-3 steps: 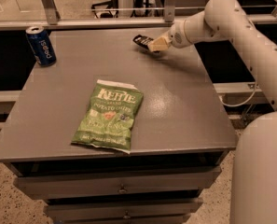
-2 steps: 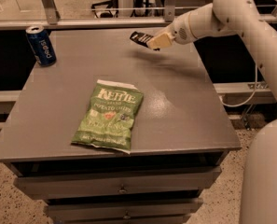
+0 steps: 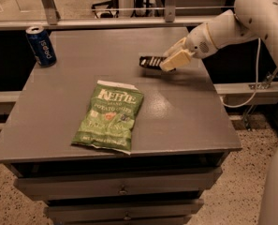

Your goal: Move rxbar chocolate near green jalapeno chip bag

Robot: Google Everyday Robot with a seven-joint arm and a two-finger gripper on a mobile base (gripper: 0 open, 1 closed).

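The rxbar chocolate (image 3: pixel 150 61) is a small flat black wrapper with pale lettering, held just above the table right of centre. My gripper (image 3: pixel 170 61) is shut on its right end, the arm reaching in from the upper right. The green jalapeno chip bag (image 3: pixel 109 116) lies flat on the grey table (image 3: pixel 190 111), front left of the bar. A gap of bare tabletop separates the bar from the bag's top edge.
A blue soda can (image 3: pixel 41 46) stands upright at the table's back left corner. The table has drawers below its front edge. A rail and chair legs stand behind the table. A cable hangs at the right.
The gripper has carried the rxbar chocolate from the back right of the table forward and slightly right, closer to the chip bag.
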